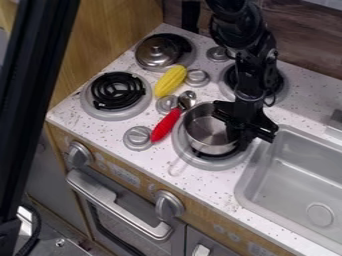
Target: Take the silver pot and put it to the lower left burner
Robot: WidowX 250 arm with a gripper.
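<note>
Silver pot (205, 131): smooth, round metal, on lower-right burner (224, 163).

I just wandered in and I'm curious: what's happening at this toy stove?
A black robot arm has its gripper down at the right side of the silver pot. I can't tell whether it has hold of it. The pot is on the lower right burner; the job is to put it on the lower left burner.
</note>
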